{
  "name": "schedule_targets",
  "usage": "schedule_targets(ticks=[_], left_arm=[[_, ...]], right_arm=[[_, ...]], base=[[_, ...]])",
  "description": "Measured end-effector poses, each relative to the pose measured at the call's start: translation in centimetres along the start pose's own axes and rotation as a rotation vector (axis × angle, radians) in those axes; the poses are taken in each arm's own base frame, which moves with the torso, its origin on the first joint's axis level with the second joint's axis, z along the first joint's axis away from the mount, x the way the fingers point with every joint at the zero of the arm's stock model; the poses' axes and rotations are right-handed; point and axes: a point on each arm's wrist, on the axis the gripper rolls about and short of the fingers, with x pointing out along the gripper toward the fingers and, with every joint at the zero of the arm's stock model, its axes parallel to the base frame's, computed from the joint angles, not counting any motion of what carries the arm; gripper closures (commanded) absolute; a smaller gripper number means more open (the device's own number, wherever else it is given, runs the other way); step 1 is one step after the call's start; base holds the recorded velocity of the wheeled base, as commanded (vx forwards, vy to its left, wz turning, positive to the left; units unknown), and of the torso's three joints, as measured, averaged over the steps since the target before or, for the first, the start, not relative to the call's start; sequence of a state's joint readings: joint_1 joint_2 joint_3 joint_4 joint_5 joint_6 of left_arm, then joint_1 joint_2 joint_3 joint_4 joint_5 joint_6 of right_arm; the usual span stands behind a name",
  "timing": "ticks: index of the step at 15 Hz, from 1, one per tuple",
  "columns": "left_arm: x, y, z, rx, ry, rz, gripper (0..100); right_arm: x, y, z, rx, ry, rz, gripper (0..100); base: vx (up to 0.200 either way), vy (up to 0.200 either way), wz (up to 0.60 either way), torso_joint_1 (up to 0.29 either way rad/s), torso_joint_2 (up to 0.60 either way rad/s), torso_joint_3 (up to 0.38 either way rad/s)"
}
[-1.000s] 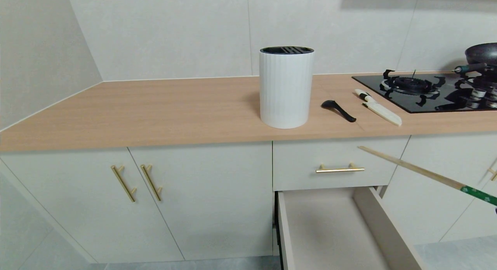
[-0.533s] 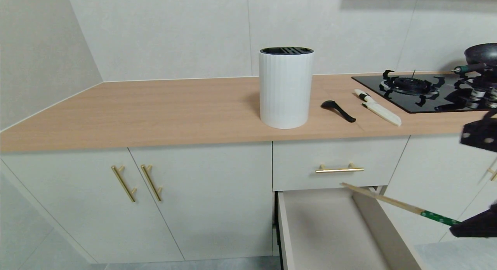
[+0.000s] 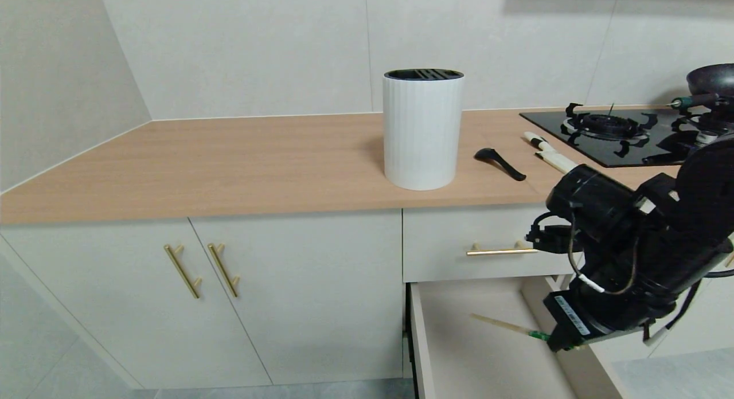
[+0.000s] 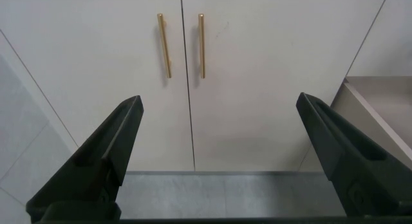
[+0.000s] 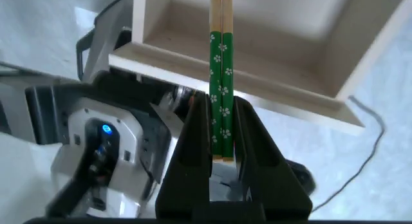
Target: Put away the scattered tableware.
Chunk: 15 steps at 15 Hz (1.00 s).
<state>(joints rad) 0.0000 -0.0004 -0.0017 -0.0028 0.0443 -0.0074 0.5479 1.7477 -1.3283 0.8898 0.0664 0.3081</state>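
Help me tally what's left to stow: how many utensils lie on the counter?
2. A black spoon lies right of the white holder; a knife lies beside it, toward the stove, partly behind the right arm. That arm may hide more.

You have no readable text, number or sign here. The chopsticks (image 5: 216,89) carry only white flowers on green.

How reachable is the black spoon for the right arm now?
Probably not yet: right pincer is shut on the chopsticks, low over the open drawer. The spoon itself lies unobstructed on the counter.
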Motion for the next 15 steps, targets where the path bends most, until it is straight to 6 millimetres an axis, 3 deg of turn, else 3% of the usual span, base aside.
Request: schedule_targets(ticks=[6, 15], left_arm=[[0.0, 0.0, 0.0, 0.000, -0.001, 0.000, 0], [0.0, 0.0, 0.0, 0.000, 0.000, 0.000, 0]], right_arm=[[4.4, 1.3, 2.8, 0.138, -0.034, 0.013, 100], [6.7, 2.0, 3.1, 0.116, -0.035, -0.040, 100]], base=[[0.000, 0.000, 0.00, -0.008, 0.04, 0.025], [0.000, 0.000, 0.00, -0.082, 0.42, 0.331]])
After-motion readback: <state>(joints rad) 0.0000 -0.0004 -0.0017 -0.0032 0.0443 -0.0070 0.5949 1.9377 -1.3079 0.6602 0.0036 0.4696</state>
